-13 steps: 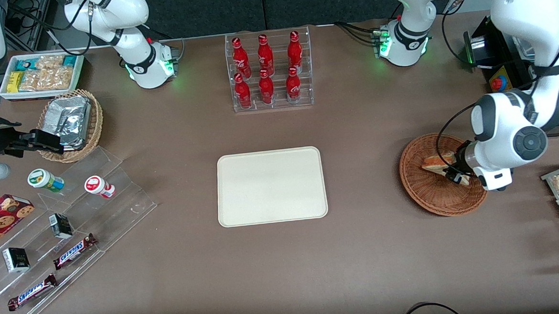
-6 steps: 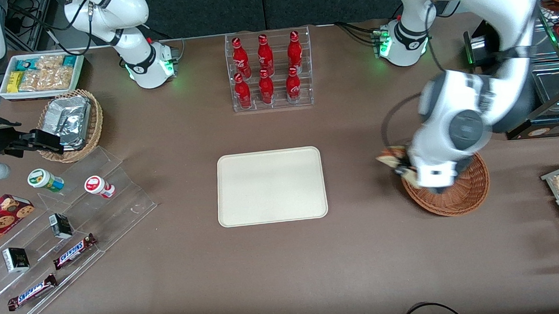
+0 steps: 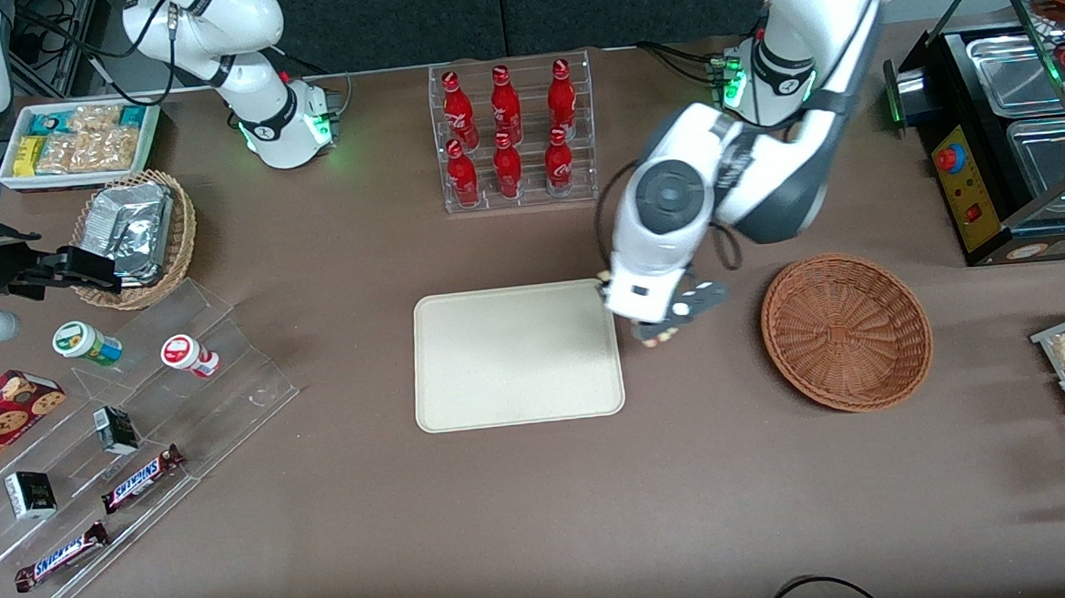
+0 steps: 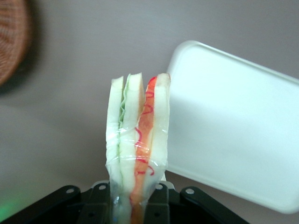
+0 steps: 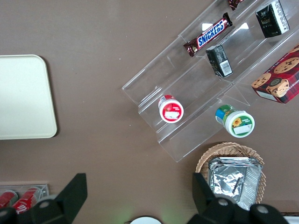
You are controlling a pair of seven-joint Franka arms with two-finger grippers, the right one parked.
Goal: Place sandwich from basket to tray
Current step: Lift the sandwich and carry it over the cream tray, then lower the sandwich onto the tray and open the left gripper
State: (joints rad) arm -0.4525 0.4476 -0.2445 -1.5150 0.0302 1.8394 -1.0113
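Since a second ago the gripper has lifted the sandwich out of the basket, now empty, and carried it, pinched between its fingers, to the tray edge nearest the basket, so only set-down remains.

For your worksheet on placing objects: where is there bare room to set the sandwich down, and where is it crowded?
The tray is bare; the gripper, shut on the sandwich, hangs at its edge nearest the basket. It is crowded around the acrylic steps.
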